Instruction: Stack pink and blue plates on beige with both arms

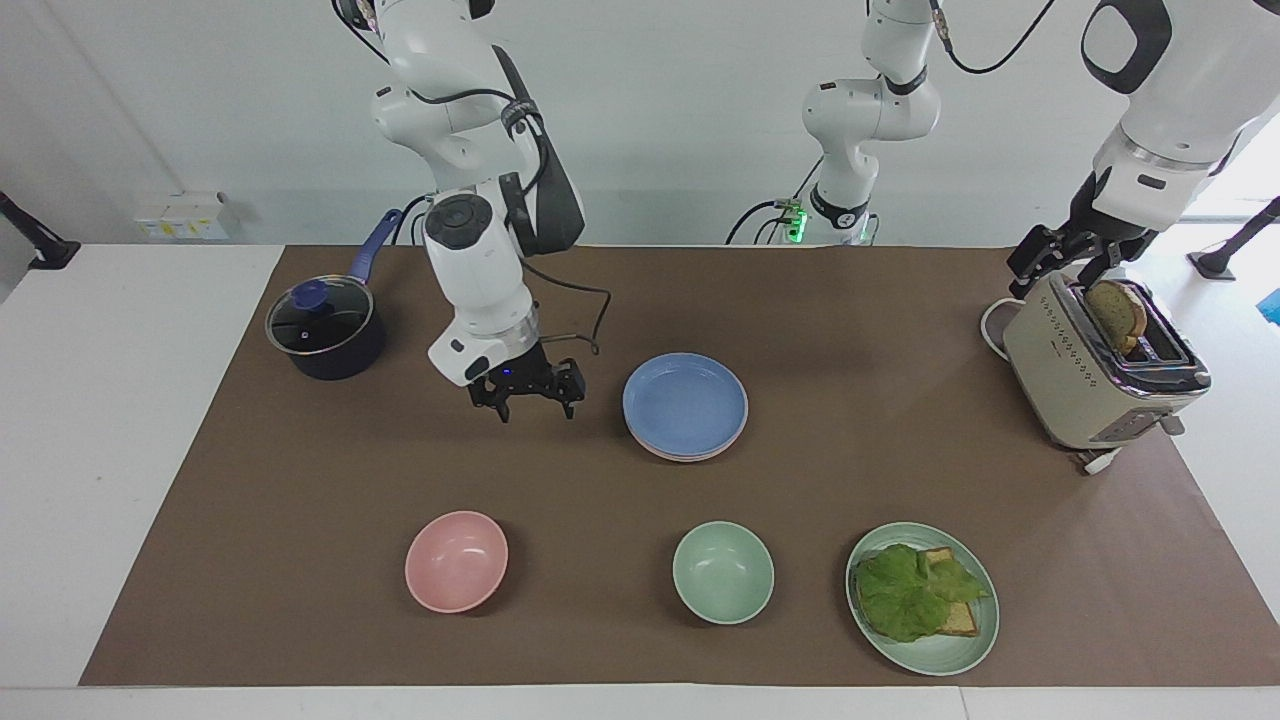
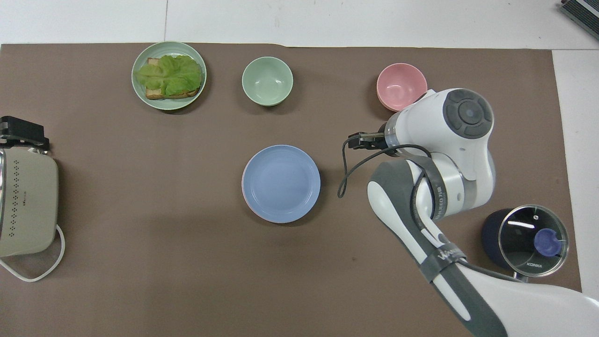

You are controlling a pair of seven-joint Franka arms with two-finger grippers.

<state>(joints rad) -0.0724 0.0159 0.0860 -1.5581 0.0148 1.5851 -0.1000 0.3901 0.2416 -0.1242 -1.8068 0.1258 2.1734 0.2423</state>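
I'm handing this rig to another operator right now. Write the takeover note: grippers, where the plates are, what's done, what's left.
Right gripper: open, empty, in the air over bare mat between the saucepan and the plate stack.
Left gripper: open, empty, at the toaster by the toast in its slot; that arm waits.
Plates: blue plate on top of the stack at mid-table, pink plate showing as a rim under it. The beige plate cannot be made out beneath them.
Done: blue sits on pink, both released.
Left: confirm beige is at the bottom; otherwise nothing.

Blue plate [image 2: 281, 182] atop pink plate [image 2: 244, 191]; right arm [image 2: 435, 187] beside stack.
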